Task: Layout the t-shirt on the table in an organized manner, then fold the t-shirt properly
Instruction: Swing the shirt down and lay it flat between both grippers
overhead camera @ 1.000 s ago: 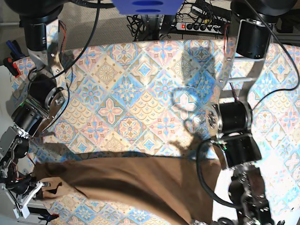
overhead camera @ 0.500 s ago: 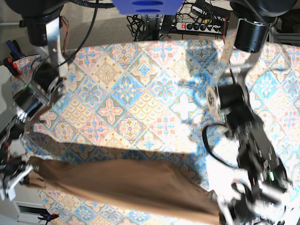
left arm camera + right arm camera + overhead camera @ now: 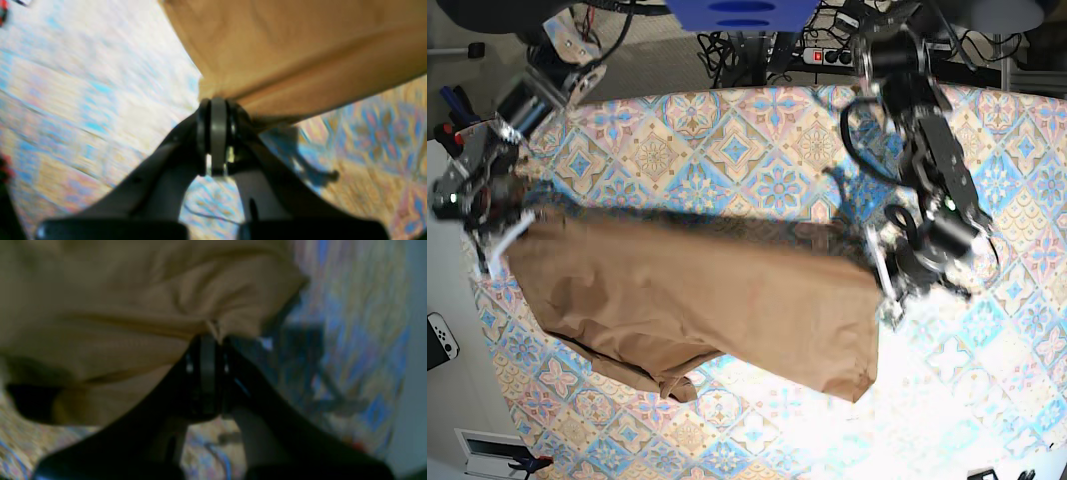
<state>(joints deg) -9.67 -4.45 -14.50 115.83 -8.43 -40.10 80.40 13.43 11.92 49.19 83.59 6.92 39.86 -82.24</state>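
Across the middle of the base view, the t-shirt [image 3: 697,300] hangs stretched above the tabletop [image 3: 757,160]; left claw [image 3: 889,282] and right claw [image 3: 502,235] each pinch an upper corner.

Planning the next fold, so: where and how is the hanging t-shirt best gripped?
At its two upper corners, from the outer ends, as now: the right gripper and left gripper pinch there, so the t-shirt hangs spread between them over the table.

One t-shirt [image 3: 697,300], one table [image 3: 757,150], two grippers: the left gripper [image 3: 885,290] and the right gripper [image 3: 499,245].
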